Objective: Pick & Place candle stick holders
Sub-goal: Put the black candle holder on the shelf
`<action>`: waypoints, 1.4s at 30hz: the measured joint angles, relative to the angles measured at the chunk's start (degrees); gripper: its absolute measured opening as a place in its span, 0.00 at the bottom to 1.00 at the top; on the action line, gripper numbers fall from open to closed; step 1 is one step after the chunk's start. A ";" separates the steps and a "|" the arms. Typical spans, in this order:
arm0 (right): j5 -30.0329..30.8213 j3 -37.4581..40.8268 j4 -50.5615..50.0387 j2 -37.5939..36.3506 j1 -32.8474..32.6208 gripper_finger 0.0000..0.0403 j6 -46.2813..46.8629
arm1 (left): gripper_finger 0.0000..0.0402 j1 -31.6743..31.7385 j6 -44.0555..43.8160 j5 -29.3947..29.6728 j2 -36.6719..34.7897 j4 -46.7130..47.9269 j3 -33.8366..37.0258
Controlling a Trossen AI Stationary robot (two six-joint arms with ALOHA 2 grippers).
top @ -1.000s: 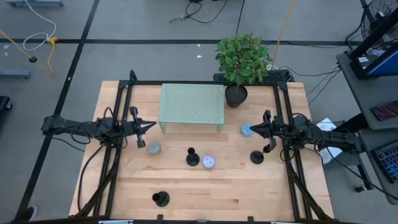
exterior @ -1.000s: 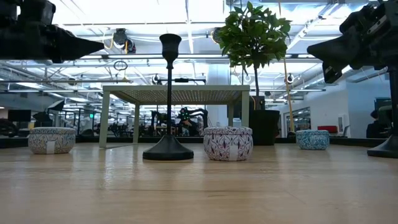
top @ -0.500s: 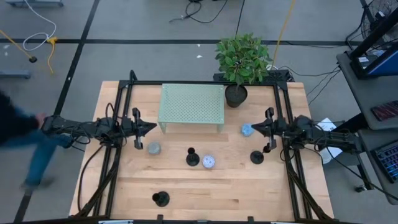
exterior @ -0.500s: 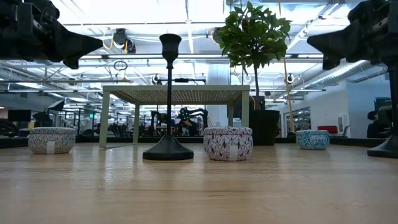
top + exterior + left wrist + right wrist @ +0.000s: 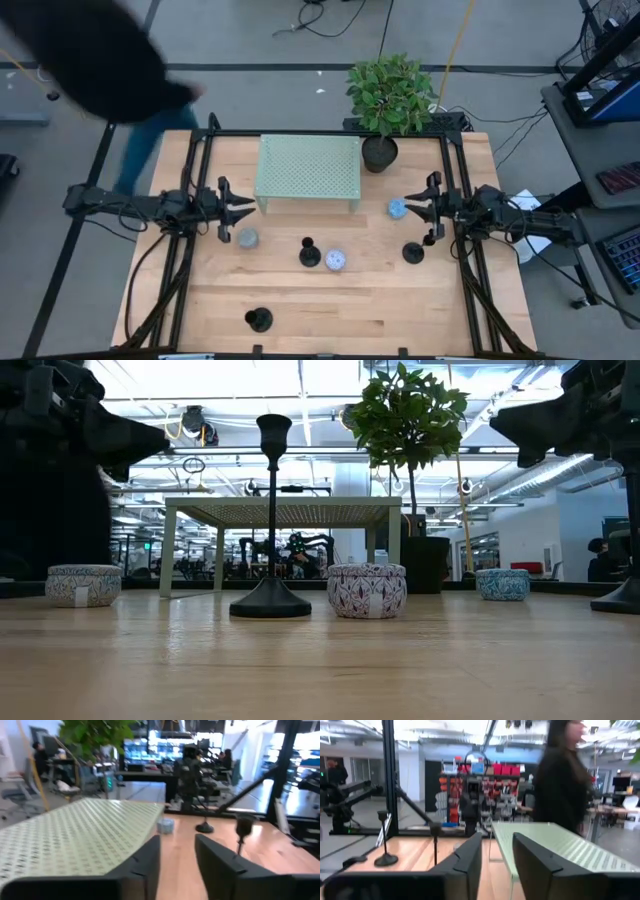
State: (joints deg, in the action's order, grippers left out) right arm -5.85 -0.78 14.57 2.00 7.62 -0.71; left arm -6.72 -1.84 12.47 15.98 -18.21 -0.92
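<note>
From above, the left gripper [image 5: 240, 207] is hovering at nine o'clock on the table [image 5: 330, 300], fingers spread and empty; the right gripper [image 5: 413, 207] is mirroring it at three o'clock, also spread. The candle stick holders are standing apart: one centre [image 5: 309, 254], one near six o'clock [image 5: 259, 319], one [image 5: 413, 252] just below the right gripper, the sensible first pick. A person [image 5: 95, 55] is passing at eleven o'clock.

At table height, the centre holder [image 5: 271, 520] is standing upright beside a patterned tin [image 5: 366, 590].

Both wrist views are showing parted fingers [image 5: 145, 865] [image 5: 465, 857] holding nothing. Descending straight over the thin stem should avoid tipping it.
</note>
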 joint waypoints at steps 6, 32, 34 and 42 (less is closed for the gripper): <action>0.00 0.00 8.04 2.52 0.00 0.40 0.42 | 0.50 -0.71 0.78 -4.34 3.66 -4.41 -0.91; -34.15 -0.02 18.64 19.56 -0.02 0.47 0.63 | 0.53 -5.01 5.21 -7.98 26.46 -24.05 -1.65; -36.12 -0.05 19.11 19.52 -0.02 0.48 2.16 | 0.53 -4.98 5.86 -7.96 26.46 -24.12 -1.65; -43.71 -0.35 16.12 19.48 -0.02 0.53 7.57 | 0.53 -4.92 11.35 -7.89 26.46 -24.90 -1.65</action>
State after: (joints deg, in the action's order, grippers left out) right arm -49.56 -1.13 30.69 21.48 7.60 6.86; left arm -11.64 9.51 4.58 42.44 -43.10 -2.57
